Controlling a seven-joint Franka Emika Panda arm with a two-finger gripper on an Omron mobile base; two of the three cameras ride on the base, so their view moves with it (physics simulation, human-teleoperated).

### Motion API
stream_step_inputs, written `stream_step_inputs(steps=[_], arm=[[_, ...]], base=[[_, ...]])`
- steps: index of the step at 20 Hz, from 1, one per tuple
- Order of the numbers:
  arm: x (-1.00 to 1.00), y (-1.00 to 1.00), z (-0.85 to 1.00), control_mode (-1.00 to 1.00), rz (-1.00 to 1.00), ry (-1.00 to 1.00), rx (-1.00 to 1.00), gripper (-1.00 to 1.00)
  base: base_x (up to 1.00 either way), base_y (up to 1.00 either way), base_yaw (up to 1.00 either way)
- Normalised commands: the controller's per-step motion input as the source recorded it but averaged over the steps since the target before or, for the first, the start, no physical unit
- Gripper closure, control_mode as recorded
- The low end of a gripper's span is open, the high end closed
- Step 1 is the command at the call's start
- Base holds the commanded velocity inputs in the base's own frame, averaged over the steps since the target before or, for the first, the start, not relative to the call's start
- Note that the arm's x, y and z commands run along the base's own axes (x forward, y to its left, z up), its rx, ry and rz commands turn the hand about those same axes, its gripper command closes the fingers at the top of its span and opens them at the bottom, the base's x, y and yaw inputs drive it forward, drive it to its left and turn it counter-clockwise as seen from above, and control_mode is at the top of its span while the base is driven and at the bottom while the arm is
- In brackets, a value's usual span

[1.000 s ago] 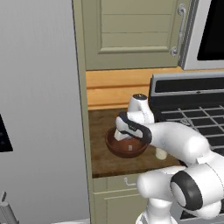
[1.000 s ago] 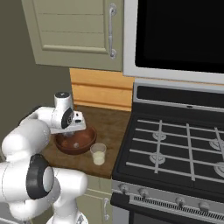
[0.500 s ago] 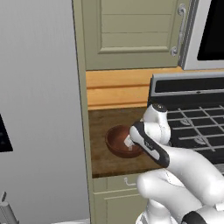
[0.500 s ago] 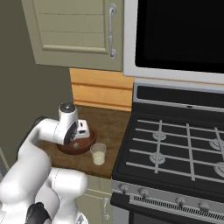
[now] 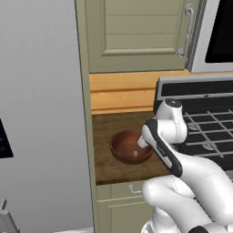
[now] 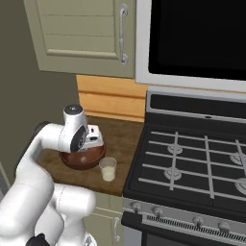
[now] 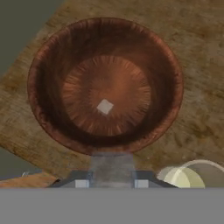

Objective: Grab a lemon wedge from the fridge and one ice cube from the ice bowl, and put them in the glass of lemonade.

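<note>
The ice bowl [image 7: 43, 57] is a dark reddish wooden bowl on the wood counter, with one pale ice cube [image 7: 105, 106] lying on its bottom. My gripper [image 7: 110, 183] hangs straight above the bowl [image 5: 119, 144], its fingertips narrowly apart. A dull grey block fills the gap between them, and I cannot tell what it is. The glass of lemonade [image 6: 108, 169] stands just right of the bowl [image 6: 79, 161], by the stove. The gripper [image 6: 92, 139] is left of the glass. The fridge [image 5: 41, 113] is a closed grey wall on the left. The lemon wedge is out of view.
A black stove [image 6: 192, 158] borders the counter on the right, with a dark microwave [image 6: 197, 38] above it. A beige upper cupboard [image 5: 141, 32] hangs over the counter. The counter strip [image 5: 104, 168] is narrow, ending at a front edge above a drawer.
The arm has folded, its elbow swinging down toward the base. The hand has stayed over the bowl with only a small shift. Bowl, ice cube and glass have not moved.
</note>
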Motion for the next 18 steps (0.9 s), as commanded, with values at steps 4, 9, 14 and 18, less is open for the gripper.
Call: stream_step_inputs(steps=[4, 9, 14, 18], arm=[[0.03, -0.61, 0.08, -1.0, -0.08, 0.27, 0.01, 1.0], [-0.01, -0.78, -0.43, -1.0, -0.1, 0.07, 0.09, 1.0], [0.08, -0.27, -0.05, -1.0, -0.14, 0.0, 0.0, 1.0], [0.0, 0.07, -0.13, -1.0, -0.08, 0.0, 0.0, 1.0]], base=[[0.0, 0.0, 0.0], [0.0, 0.0, 0.0], [0.0, 0.0, 0.0], [0.0, 0.0, 0.0]])
